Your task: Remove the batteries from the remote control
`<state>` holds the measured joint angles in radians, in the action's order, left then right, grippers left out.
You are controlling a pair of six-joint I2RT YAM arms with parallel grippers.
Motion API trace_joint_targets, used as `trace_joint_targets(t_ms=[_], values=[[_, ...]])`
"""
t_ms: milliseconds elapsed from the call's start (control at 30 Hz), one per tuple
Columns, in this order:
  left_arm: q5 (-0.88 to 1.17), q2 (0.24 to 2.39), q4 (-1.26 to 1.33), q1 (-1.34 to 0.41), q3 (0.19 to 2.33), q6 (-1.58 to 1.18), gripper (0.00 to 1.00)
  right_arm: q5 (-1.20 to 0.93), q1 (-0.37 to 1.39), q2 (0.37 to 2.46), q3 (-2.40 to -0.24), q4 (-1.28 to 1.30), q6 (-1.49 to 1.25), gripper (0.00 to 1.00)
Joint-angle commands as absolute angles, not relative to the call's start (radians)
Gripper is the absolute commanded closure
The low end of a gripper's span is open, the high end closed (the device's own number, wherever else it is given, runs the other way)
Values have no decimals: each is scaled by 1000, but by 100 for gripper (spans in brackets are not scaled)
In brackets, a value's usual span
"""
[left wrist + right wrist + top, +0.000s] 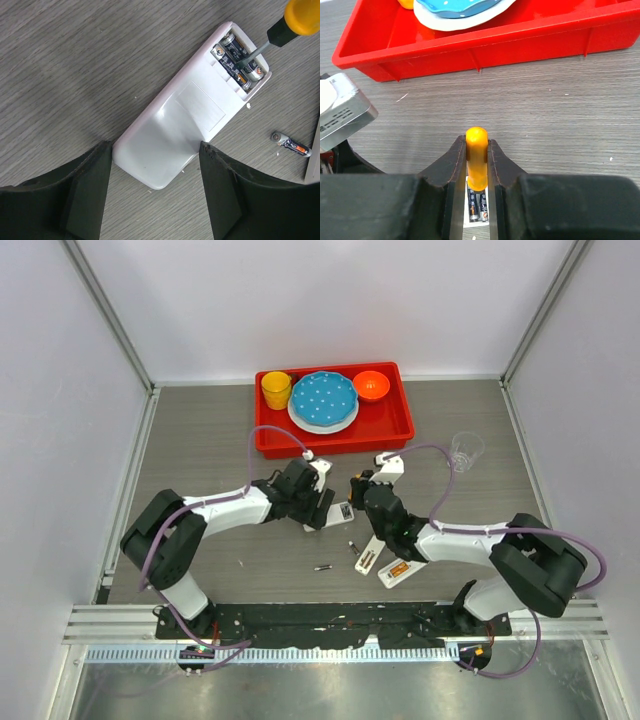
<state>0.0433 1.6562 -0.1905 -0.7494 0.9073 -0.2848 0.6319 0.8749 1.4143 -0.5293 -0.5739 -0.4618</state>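
The white remote control [175, 120] lies back up on the table with its battery bay open. Two batteries [239, 57] sit side by side in the bay. My left gripper [155, 150] is open and straddles the remote's near end, a finger close against each side. My right gripper [476, 142] is shut on the orange handle of a screwdriver [476, 160]. The screwdriver's shaft [255, 50] reaches down between the two batteries [479, 205]. One loose battery [291, 144] lies on the table right of the remote. From above, the left gripper is over the remote's left end and the right one just past its right end.
A red tray [395, 425] behind the arms holds a yellow cup [276, 390], a blue plate [323, 398] and an orange bowl [371, 385]. A clear glass [466, 450] stands to its right. Two white remote pieces [367, 558] [397, 572] and two loose batteries [323, 567] [353, 547] lie nearer the bases.
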Motion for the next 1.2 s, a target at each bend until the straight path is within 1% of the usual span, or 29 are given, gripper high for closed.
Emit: trace_joint_targets(t_ms=[0,167,300,533,767,1000,1167], values=[[123,1716,-101,-758,877,-305,34,568,862,1459,-488,-589,-607,99],[156,1744,-94,-756,876,-304,42,401,783,1488,-393,-728,-768,99],[164,1758,-100,-758,884,-296,44,229,669,1531,-336,-874,-877,99],[160,1799,-121,-756,897,-278,48,149,621,1551,-319,-928,-940,99],[156,1802,-129,-758,902,-276,48,143,621,1499,-362,-848,-901,99],[163,1815,-132,-758,910,-278,50,175,634,1390,-454,-620,-821,99],[158,1821,-138,-758,916,-278,50,140,640,1394,-517,-571,-804,99]])
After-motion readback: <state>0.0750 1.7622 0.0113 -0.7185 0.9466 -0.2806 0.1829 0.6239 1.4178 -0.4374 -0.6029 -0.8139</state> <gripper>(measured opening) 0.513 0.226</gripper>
